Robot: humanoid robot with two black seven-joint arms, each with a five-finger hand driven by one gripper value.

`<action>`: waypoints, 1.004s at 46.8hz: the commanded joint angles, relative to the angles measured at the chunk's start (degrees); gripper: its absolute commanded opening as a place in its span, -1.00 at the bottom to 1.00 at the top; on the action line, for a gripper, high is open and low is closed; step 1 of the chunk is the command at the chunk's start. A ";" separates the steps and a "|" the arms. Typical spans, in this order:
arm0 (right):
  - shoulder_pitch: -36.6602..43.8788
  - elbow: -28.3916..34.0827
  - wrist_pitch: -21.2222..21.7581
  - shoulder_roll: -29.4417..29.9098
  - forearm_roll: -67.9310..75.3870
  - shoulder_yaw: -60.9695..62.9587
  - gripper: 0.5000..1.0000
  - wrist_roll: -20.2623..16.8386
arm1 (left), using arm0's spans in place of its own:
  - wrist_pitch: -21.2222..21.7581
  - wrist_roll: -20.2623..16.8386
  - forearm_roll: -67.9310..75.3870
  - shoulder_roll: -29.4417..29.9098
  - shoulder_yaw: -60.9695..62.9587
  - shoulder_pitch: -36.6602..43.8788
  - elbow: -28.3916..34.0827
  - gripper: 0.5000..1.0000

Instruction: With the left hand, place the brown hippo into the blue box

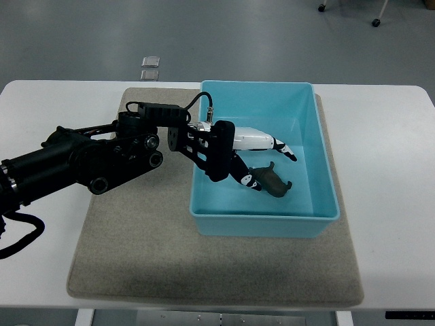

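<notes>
Fingers (280, 145) of the left hand (255, 153) stretch out loose over the blue box (262, 221), and the brown hippo (270, 180) lies on the box floor just under them, long side pointing right, maybe touching the lower fingers, though that is hard to see.

Brown hippo (270, 180) low inside open blue box (319, 129).

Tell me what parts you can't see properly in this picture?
- Brown hippo, top view: its near end is covered by the left robot hand, but it is not gripped.
- Blue box: part of the floor is hidden under the hand.
- Left arm: cut off by the left edge.
- Right arm: not in view.
</notes>
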 commanded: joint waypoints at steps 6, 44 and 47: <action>0.00 0.00 0.00 0.00 0.00 0.00 0.74 0.00 | 0.49 -0.14 -0.67 0.60 -1.30 0.09 -0.18 0.97; 0.00 0.00 0.00 0.00 0.00 0.00 0.74 0.00 | 4.10 0.13 -58.04 7.01 -24.33 0.53 13.26 0.98; 0.00 0.00 0.00 0.00 0.00 0.00 0.74 0.00 | 3.48 0.13 -65.95 7.01 -24.25 0.62 16.51 0.98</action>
